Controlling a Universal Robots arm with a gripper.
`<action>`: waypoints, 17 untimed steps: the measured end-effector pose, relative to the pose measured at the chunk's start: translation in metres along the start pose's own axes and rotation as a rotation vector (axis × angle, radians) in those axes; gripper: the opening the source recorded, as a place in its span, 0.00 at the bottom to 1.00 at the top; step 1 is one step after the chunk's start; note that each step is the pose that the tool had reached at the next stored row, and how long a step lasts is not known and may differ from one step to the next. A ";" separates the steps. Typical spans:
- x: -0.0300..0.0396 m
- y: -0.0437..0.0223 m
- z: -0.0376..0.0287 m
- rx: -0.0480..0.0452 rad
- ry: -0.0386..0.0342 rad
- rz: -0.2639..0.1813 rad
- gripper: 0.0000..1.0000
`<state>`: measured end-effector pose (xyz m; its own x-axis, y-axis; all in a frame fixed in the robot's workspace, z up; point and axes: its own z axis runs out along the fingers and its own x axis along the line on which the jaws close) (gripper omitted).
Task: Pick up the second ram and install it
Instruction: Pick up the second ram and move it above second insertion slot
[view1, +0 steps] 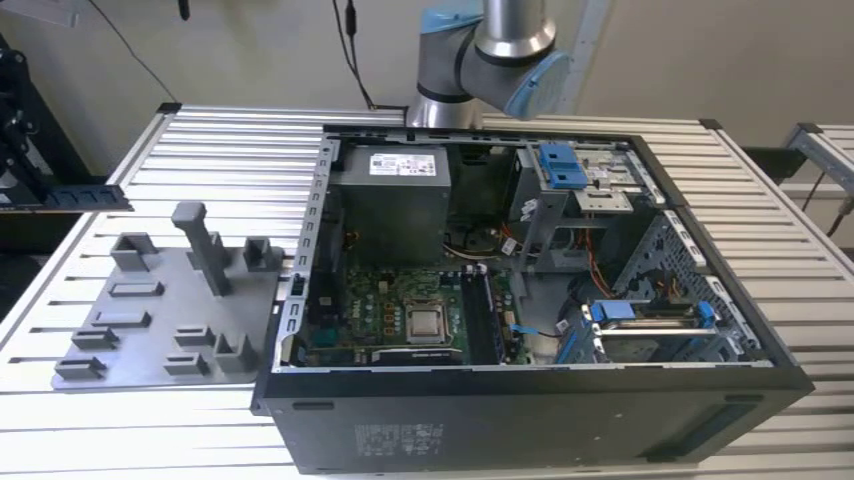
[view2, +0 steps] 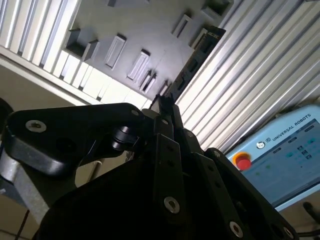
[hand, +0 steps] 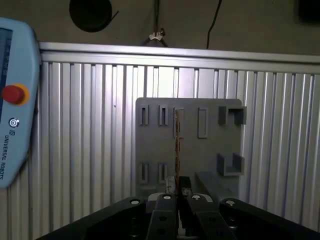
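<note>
Tool (hand: 177, 186) of black linked metal is closed narrow on 1 end of the second ram (hand: 176, 145), a long, thin, dark green-black memory stick pinched between its 2 fingers (view2: 166, 142). In the first wrist view the stick shows edge-on as a thin line reaching out from the fingertips across the grey plastic tray with upright posts (hand: 190, 150). In the second wrist view its flat side with small chips runs from the tool toward the tray.

At the exterior view's left edge the second ram (view1: 80, 194) is held level, up and left of the tray in the frame, crossing the edge of the slatted aluminium counter (view1: 200, 140). The open black computer case (view1: 534, 425) lies at centre frame, well apart from the stick, its green motherboard (view1: 387, 300) exposed. A pale blue teach pendant with a red button (hand: 15, 125) appears in both wrist views, off to 1 side of the tray.
</note>
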<state>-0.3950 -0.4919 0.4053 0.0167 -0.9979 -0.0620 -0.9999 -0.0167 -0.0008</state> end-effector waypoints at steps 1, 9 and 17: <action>-0.0001 0.0000 -0.0013 0.0000 0.0000 0.000 0.14; -0.0005 0.0000 -0.0075 0.0000 -0.0001 0.000 0.14; -0.0005 0.0000 -0.0076 0.0000 -0.0001 0.000 0.14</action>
<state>-0.3950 -0.4919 0.4129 0.0167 -0.9979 -0.0622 -0.9999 -0.0167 -0.0008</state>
